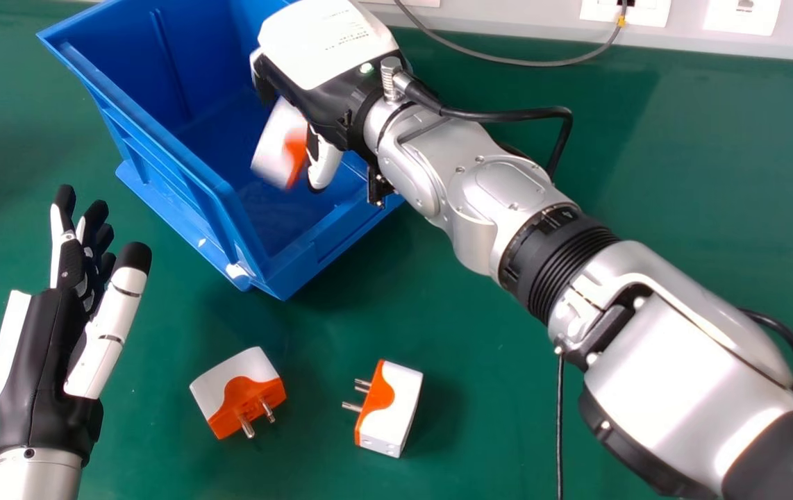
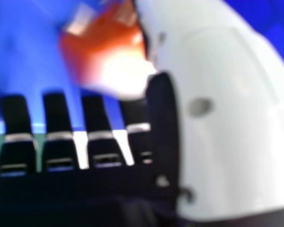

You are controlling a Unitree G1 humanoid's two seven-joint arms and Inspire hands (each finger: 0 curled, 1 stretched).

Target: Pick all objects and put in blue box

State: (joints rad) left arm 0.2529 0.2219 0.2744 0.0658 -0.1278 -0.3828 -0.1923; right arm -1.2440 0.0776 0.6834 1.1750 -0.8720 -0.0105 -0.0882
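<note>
- Head view: the right hand (image 1: 327, 43) was open over the blue box (image 1: 160, 177), apparently so the white-orange adapter (image 1: 277, 147) would drop inside
- The left hand (image 1: 46, 354) rested open, near left

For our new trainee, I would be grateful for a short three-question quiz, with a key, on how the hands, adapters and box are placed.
1. True or false: the robot's left hand is open and outside the blue box.
2. Two adapters lie on the green table. What colour is the face their prongs come out of?
A) blue
B) orange
C) black
3. Fill in the missing word: a third adapter, white and orange, shows in the head view close to the robot's ____ hand.

Key: 1. true; 2. B; 3. right (the right hand is over the blue box)
</note>
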